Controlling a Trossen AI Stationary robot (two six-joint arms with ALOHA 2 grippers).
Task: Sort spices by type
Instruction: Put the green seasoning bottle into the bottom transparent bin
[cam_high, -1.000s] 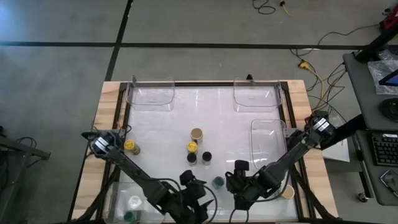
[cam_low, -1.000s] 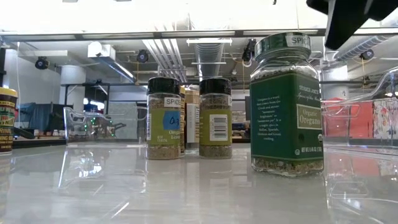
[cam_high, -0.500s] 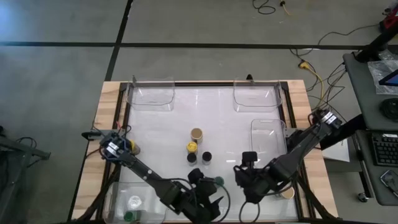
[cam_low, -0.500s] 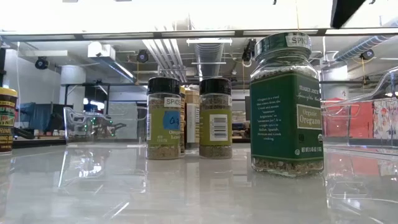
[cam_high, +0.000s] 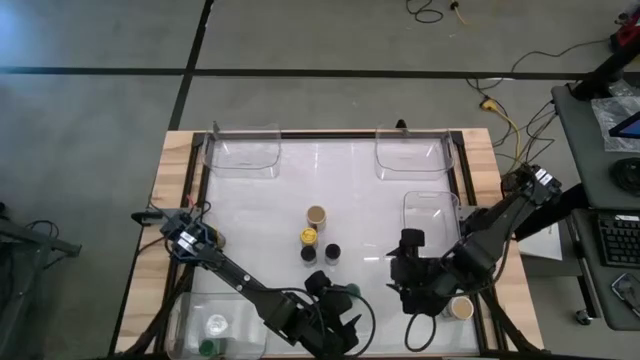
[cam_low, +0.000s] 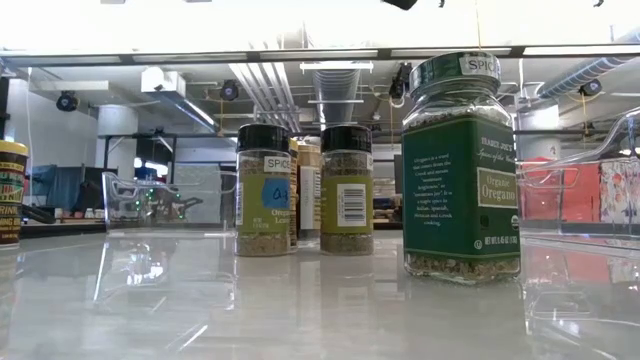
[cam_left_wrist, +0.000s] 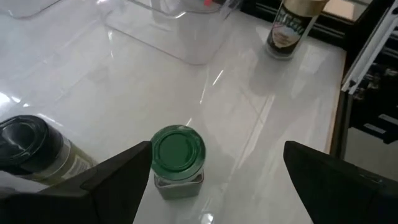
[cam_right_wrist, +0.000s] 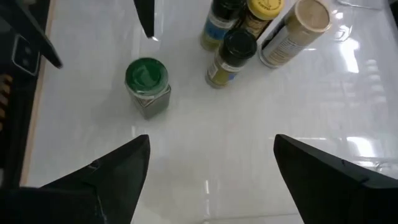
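A green-lidded oregano jar (cam_left_wrist: 178, 155) stands upright on the white table, near its near edge (cam_high: 350, 292) (cam_low: 462, 170). My left gripper (cam_left_wrist: 217, 186) (cam_high: 338, 303) is open above it. The jar sits close by one finger, with a wide gap to the other. My right gripper (cam_right_wrist: 211, 180) (cam_high: 400, 268) is open too and hovers to the jar's right; its wrist view shows the jar (cam_right_wrist: 147, 81). Mid-table stand two black-lidded jars (cam_high: 331, 252) (cam_high: 308, 254), a yellow-lidded jar (cam_high: 308, 236) and a tan-lidded jar (cam_high: 316, 215).
Clear trays sit at the far left (cam_high: 243, 152), the far right (cam_high: 410, 155) and the right side (cam_high: 432, 222). A near-left tray (cam_high: 195, 320) holds jars. Another yellow-lidded jar (cam_high: 210, 238) stands by the left arm, and a tan-lidded jar (cam_high: 462, 308) stands near the right arm.
My right gripper has risen, leaving the low view, and has drawn back toward the table's right edge, away from the green-lidded jar. My left gripper has moved right toward that jar. The jars have stayed where they were.
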